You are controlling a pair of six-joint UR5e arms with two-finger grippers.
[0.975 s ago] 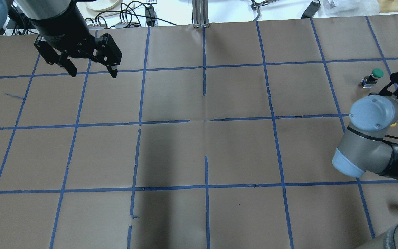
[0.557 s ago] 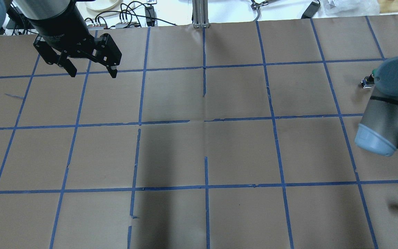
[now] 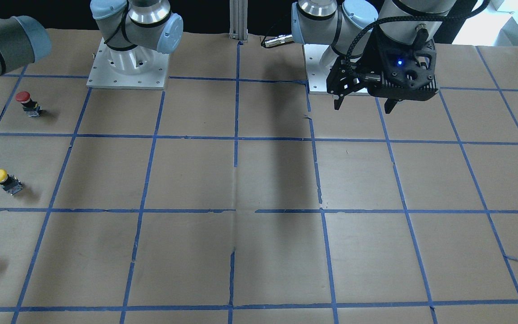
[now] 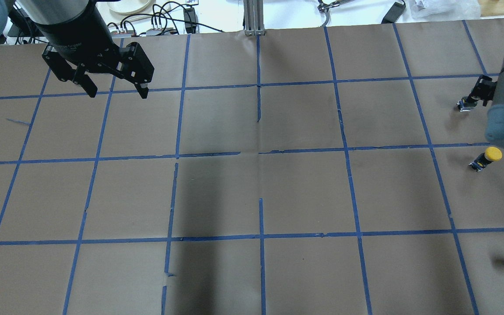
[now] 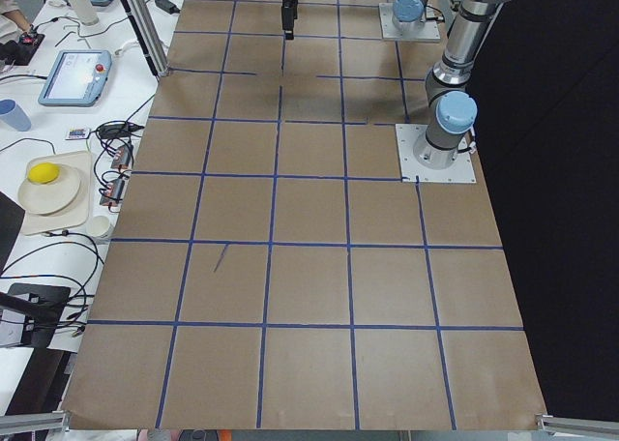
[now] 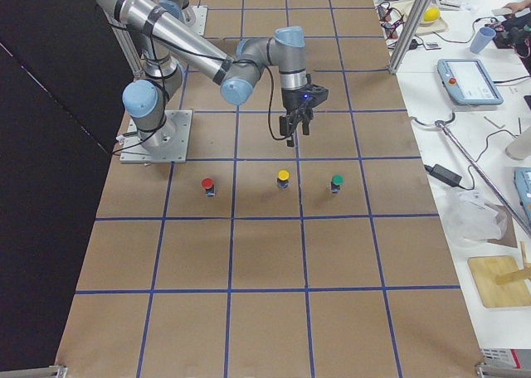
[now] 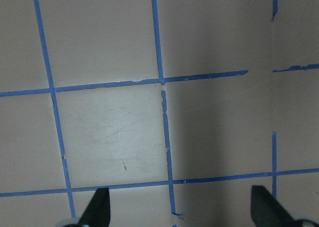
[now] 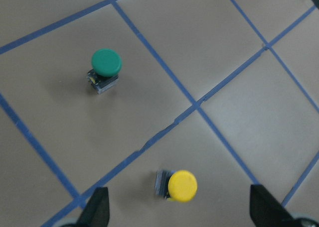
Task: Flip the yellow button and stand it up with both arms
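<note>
yellow button (image 4: pixel 488 157) stands cap-up, long axis vertical; left claw (image 4: pixel 118 93) and right claw (image 6: pixel 295 133) gape wide.

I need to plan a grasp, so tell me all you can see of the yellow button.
The yellow button has a round yellow mushroom cap on a small black-and-grey boxy block, plastic by its look. It seems to stand cap up on the brown paper table, between a red button and a green button. Nothing touches it.
</note>
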